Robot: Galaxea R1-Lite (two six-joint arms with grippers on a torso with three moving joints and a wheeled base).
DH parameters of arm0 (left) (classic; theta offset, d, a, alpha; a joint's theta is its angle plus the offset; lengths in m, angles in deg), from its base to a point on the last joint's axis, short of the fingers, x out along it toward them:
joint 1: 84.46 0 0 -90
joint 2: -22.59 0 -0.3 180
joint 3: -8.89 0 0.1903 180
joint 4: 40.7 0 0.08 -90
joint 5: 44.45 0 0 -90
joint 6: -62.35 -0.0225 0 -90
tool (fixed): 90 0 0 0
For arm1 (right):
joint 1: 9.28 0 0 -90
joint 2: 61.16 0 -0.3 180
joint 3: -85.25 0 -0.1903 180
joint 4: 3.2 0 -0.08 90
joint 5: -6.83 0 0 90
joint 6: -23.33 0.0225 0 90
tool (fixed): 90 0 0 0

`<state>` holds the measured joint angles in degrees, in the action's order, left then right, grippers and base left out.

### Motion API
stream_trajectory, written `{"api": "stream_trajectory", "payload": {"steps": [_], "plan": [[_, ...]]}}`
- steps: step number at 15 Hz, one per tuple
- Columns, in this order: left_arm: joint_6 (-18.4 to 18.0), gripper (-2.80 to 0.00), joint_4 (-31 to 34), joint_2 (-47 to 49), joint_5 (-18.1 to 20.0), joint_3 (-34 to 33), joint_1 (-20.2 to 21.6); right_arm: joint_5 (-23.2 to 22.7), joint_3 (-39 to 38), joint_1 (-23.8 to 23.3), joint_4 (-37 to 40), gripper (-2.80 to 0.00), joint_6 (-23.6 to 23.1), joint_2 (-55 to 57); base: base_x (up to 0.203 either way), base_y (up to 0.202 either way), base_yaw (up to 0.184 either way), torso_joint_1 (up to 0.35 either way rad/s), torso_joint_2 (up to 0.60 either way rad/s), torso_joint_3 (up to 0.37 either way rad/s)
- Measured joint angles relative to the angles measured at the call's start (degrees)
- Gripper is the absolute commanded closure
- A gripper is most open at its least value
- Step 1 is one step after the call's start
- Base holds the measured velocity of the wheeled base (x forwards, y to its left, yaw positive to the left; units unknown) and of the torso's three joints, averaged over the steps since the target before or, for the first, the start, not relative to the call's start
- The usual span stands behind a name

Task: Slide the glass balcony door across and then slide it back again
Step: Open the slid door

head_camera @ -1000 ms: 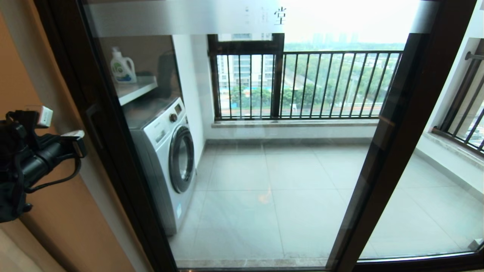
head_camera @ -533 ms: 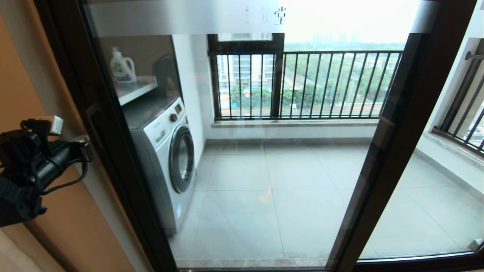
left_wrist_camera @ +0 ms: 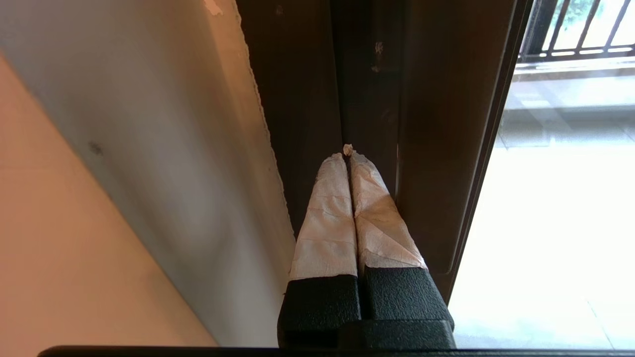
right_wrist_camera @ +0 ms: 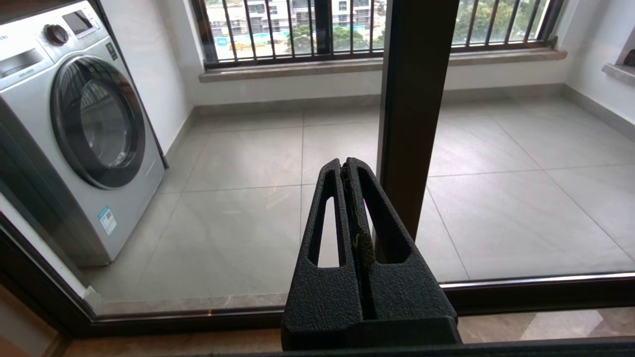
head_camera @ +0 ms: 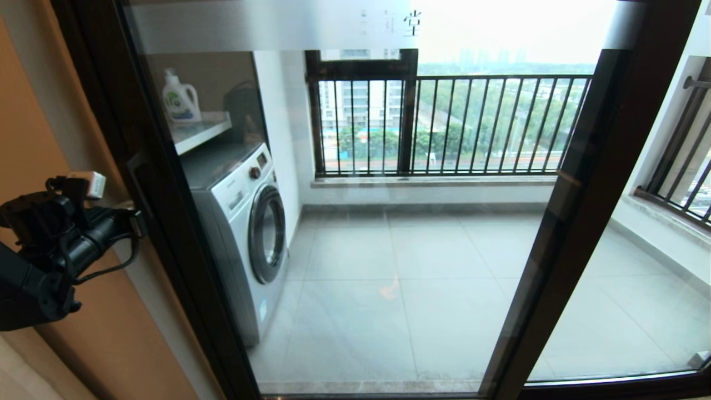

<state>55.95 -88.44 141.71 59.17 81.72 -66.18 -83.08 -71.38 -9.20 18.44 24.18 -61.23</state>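
The glass balcony door (head_camera: 389, 250) fills the head view, a clear panel in a dark brown frame with a frosted strip (head_camera: 278, 25) near the top. Its black handle (head_camera: 137, 183) sits on the left stile (head_camera: 166, 239). My left gripper (head_camera: 138, 221) is shut and empty, its tips level with that stile just below the handle. In the left wrist view the taped fingers (left_wrist_camera: 327, 208) of the left gripper (left_wrist_camera: 347, 151) point into a vertical seam of the dark frame (left_wrist_camera: 426, 124). My right gripper (right_wrist_camera: 347, 166) is shut and empty, low before the door's right stile (right_wrist_camera: 412, 114).
Behind the glass stand a washing machine (head_camera: 244, 233) and a detergent bottle (head_camera: 180, 100) on a shelf. An outer window with black railing bars (head_camera: 455, 122) closes the balcony. An orange wall (head_camera: 33, 111) runs along the left of the door frame.
My left gripper has moved right and a little down, from beside the wall to the door's left stile. The door has not moved.
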Motion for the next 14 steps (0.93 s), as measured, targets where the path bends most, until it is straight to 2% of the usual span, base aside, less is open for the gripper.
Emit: {"api": "stream_trajectory", "payload": {"steps": [14], "plan": [[0.0, 0.00, -0.1, -0.3, 0.0, 0.5, -5.5, 0.0, 0.0, 0.0, 0.0, 0.00, 0.0, 0.0, 0.000, 0.000, 0.000, 0.000, 0.00, 0.000]]}}
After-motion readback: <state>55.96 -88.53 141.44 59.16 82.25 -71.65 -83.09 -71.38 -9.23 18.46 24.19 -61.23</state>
